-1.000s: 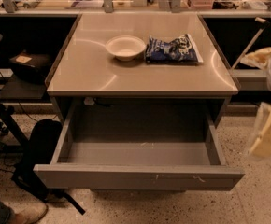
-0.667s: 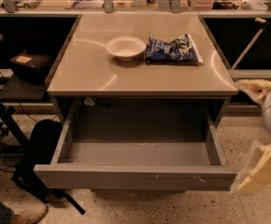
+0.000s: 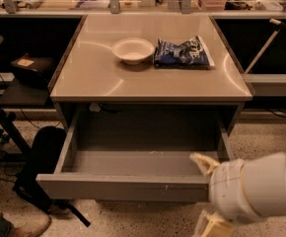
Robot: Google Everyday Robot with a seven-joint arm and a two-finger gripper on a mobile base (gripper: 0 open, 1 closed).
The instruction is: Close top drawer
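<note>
One top drawer (image 3: 123, 186): wide, shallow, grey metal, plain handleless front with pale flecks right of centre; pulled well out beneath the tabletop (image 3: 93, 78). Pincer (image 3: 205, 194): spread wide, straddling the front's right end, holding nothing. On tabletop: white bowl (image 3: 133, 50) beside blue snack bag (image 3: 182, 52).
</note>
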